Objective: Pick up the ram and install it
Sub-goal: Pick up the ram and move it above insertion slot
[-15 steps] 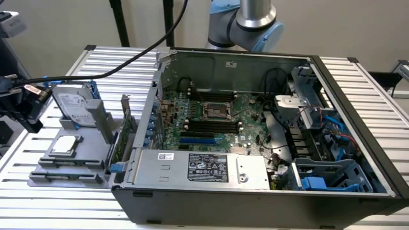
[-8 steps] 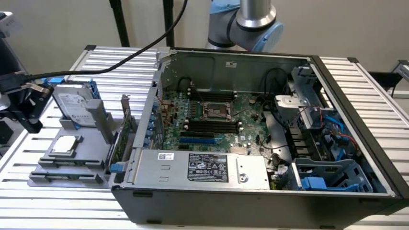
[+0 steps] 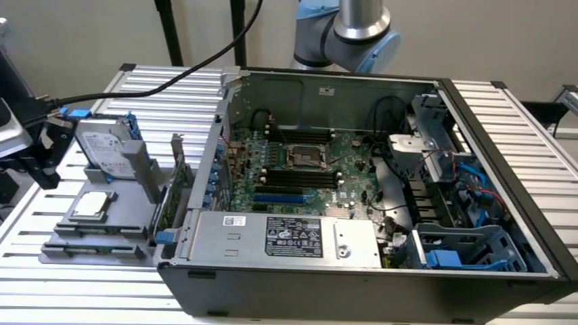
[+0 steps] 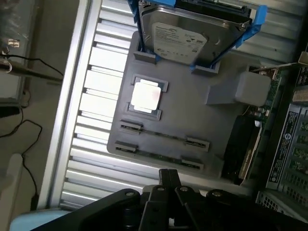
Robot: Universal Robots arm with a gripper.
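Note:
Two thin green ram sticks stand on edge in clips on the grey tray [image 4: 192, 120]. The nearer ram stick [image 4: 156, 156] lies just ahead of my gripper [image 4: 168, 182], and the second stick [image 4: 163, 136] sits parallel behind it. My gripper hovers above the tray's near edge, apart from both sticks and holding nothing. In the exterior view the gripper [image 3: 40, 169] hangs at the far left, beside the tray [image 3: 126, 203]. The black memory slots [image 3: 298, 177] lie in the middle of the motherboard inside the open case [image 3: 361, 284].
On the tray sit a hard drive in a blue bracket [image 4: 192, 36], a square processor [image 4: 146, 95] and an upright card [image 3: 178, 176] by the case wall. A power supply [image 3: 289, 237] and cables crowd the case. The slatted table [image 3: 532, 149] surrounds everything.

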